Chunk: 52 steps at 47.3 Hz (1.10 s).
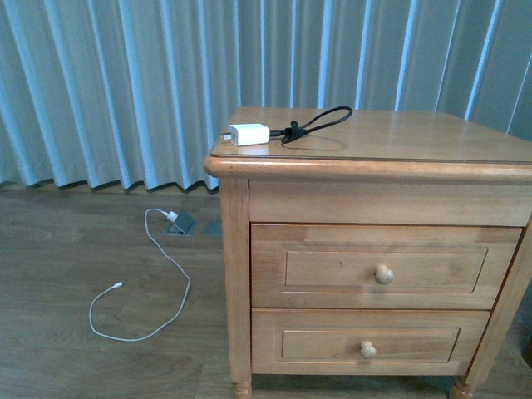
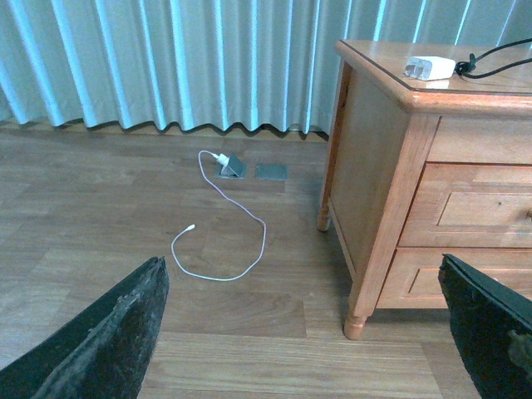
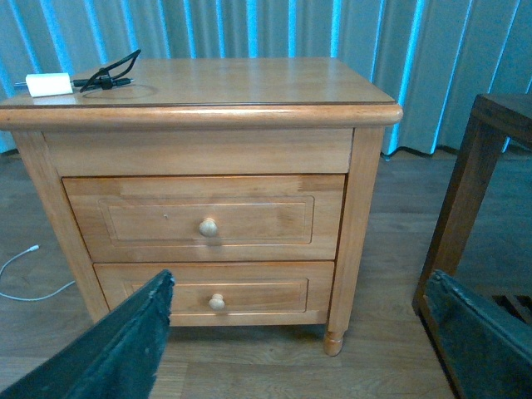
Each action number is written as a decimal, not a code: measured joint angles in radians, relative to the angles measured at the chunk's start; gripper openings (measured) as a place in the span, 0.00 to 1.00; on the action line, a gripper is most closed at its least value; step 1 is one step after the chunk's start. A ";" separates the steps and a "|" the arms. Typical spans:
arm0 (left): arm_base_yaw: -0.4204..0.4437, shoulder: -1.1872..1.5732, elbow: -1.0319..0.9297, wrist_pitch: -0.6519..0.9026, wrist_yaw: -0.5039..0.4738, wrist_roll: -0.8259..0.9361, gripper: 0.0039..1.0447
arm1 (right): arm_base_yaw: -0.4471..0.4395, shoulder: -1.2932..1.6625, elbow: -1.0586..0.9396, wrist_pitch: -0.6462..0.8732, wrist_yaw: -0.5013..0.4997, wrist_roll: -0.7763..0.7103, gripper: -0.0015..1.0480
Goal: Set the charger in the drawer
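The charger [image 1: 248, 134], a small white block with a looped black cable [image 1: 320, 123], lies on top of the light-wood nightstand near its front left corner. It also shows in the left wrist view [image 2: 430, 67] and the right wrist view [image 3: 49, 84]. The upper drawer [image 1: 382, 266] is shut, with a round wooden knob [image 1: 383, 274]; it shows in the right wrist view [image 3: 208, 218] too. My left gripper [image 2: 307, 332] is open and empty, low over the floor left of the nightstand. My right gripper [image 3: 303, 341] is open and empty, in front of the nightstand. Neither arm shows in the front view.
A shorter lower drawer [image 1: 368, 342] sits shut below. A thin white cable [image 1: 141, 291] lies looped on the wood floor left of the nightstand, plugged at a floor socket [image 1: 181, 222]. Curtains hang behind. A dark wooden piece of furniture [image 3: 474, 191] stands right of the nightstand.
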<state>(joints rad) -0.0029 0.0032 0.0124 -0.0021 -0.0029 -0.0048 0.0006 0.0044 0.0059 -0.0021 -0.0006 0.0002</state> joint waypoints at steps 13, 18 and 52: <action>0.000 0.000 0.000 0.000 0.000 0.000 0.94 | 0.000 0.000 0.000 0.000 0.000 0.000 0.92; 0.000 0.000 0.000 0.000 0.000 0.000 0.94 | -0.022 0.043 0.034 -0.089 -0.086 -0.014 0.92; 0.000 0.000 0.000 0.000 0.000 0.000 0.94 | 0.237 1.838 0.651 0.832 0.022 -0.109 0.92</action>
<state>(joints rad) -0.0029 0.0032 0.0124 -0.0021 -0.0025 -0.0044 0.2379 1.8427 0.6571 0.8303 0.0212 -0.1089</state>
